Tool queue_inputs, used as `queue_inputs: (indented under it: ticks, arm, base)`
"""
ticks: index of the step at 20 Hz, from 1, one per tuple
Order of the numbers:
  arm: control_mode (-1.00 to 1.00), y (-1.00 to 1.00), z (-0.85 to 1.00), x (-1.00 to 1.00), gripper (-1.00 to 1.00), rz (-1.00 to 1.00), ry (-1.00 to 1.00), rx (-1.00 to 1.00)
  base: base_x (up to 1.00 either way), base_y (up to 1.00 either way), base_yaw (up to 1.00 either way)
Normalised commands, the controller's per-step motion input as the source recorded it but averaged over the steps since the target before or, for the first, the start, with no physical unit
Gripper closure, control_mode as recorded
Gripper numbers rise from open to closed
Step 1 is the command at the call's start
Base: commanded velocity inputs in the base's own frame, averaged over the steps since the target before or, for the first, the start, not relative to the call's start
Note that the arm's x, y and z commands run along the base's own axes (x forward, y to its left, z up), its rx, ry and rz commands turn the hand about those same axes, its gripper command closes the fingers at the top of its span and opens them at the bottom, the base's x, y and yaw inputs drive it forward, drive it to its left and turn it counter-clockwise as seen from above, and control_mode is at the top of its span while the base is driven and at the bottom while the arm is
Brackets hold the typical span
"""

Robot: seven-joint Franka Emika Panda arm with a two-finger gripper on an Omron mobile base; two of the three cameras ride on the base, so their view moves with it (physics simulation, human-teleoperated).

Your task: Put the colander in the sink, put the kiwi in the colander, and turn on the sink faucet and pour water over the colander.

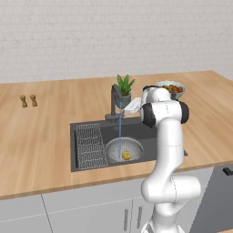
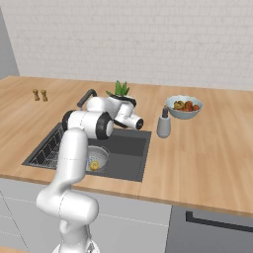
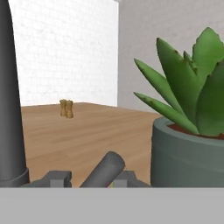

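Inspection note. Colander [image 1: 124,150] is sitting in the sink [image 1: 148,132], right of the wire rack [image 1: 89,145]. Kiwi [image 1: 126,155] is lying inside the colander, near its front wall; same in right base view, kiwi at [image 2: 94,165]. Sink faucet [image 1: 114,101] is running: a thin blue stream [image 1: 120,134] is falling from the spout into the colander bowl, landing just beside the kiwi.

Hand [image 3: 89,180] is sitting at the faucet, between the upright faucet body and the potted plant [image 3: 192,131]. A dark lever-like bar [image 3: 104,169] is lying between the finger tips in hand view. Cannot tell whether the fingers are spread or pinching it; tips are mostly cut off at the bottom edge.

Judgement: final step in hand, water over colander. Placement steps look done. Next move, prob. just letting go of the lever and backing the hand off without knocking the plant or swinging the spout off the colander.

Count: 1 colander, 1 kiwi, 1 faucet, 1 rack, 1 plant, 2 brown shakers [image 1: 28,100] far left on worktop [image 1: 41,136], 1 fruit bowl [image 2: 183,106], 1 soap dispenser [image 2: 163,123] beside it.
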Motion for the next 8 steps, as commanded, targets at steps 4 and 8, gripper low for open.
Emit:
queue_inputs:
  ticks: [4, 8]
  arm:
    - [-1.00, -0.40, -0.01, -0.01, 1.00, -0.04, 0.00, 0.00]
    - [-1.00, -0.19, 0.02, -0.10, 1.00, -0.09, 0.06, -0.03]
  base:
    - [0.00, 0.00, 0.00]
    - [0.00, 0.00, 0.00]
